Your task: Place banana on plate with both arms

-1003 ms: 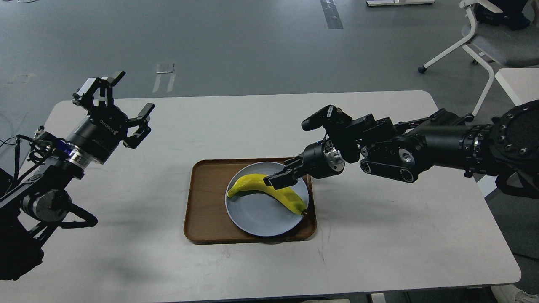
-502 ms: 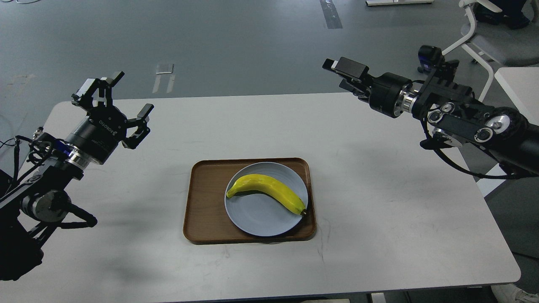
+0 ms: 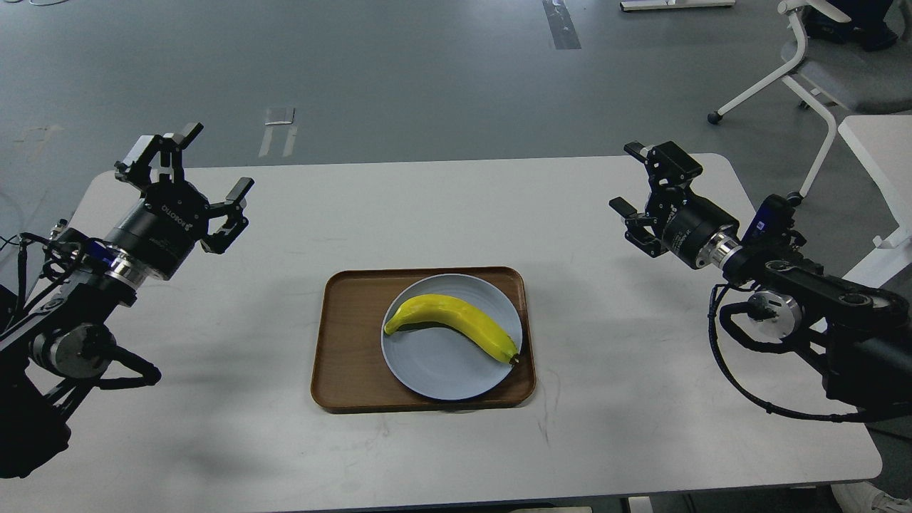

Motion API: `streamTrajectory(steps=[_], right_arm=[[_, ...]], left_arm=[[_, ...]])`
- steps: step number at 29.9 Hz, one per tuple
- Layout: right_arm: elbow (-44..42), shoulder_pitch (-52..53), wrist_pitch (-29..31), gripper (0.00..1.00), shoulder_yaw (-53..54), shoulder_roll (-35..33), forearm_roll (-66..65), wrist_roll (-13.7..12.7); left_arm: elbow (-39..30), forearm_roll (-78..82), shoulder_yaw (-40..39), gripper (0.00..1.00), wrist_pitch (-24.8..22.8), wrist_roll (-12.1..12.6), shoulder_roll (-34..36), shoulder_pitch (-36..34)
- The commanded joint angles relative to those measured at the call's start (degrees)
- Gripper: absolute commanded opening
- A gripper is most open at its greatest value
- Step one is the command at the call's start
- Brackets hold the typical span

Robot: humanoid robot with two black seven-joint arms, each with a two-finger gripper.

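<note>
The banana (image 3: 454,323) lies on the pale blue-grey plate (image 3: 442,370), curving across its upper half with the greenish stem end toward the plate's left rim and the dark tip reaching the right rim, just at the edge. The plate sits in the right part of a brown wood-grain tray (image 3: 345,342), which rests flat near the middle of the white table (image 3: 427,206), closer to the near edge than the far one. Neither arm touches any of these. The left gripper (image 3: 189,174) is held up above the table's left side, well apart from the tray, its black fingers spread wide with nothing between them (white lettering shows on its cylindrical body, above a silver wrist ring). The right gripper (image 3: 652,196) is raised over the table's right side, likewise well apart from the tray; its fingers stand apart and hold nothing, one reaching up toward the far table edge and the other pointing left toward the middle. Behind it the right arm runs back to the right edge of the view, with a silver ring at the wrist and a black cable looping below the forearm. Beyond the table is a grey floor with a few pale tape marks, and at the upper right stands a white-framed chair (image 3: 819,64) on castors, beside the corner of another white table (image 3: 880,146).
</note>
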Motion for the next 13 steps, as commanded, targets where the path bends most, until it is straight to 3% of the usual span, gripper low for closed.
streamTrajectory(steps=[1,8,13], right_arm=[[-0.56,-2.27,4.87,1.0,0.4,-0.25,4.81,0.01],[-0.38,-4.74,4.87,1.0,0.66,-1.93,5.0,0.01],[-0.29,-4.92,4.87,1.0,0.66,-1.93,5.08,0.01]], left_arm=[[-0.01,-0.03,0.04,0.98,0.0,0.16,-0.15,0.8],[-0.01,0.23,0.04,0.98,0.0,2.97,-1.02,2.3],[0.08,0.23,0.04,0.98,0.0,2.98,-1.29,2.39]])
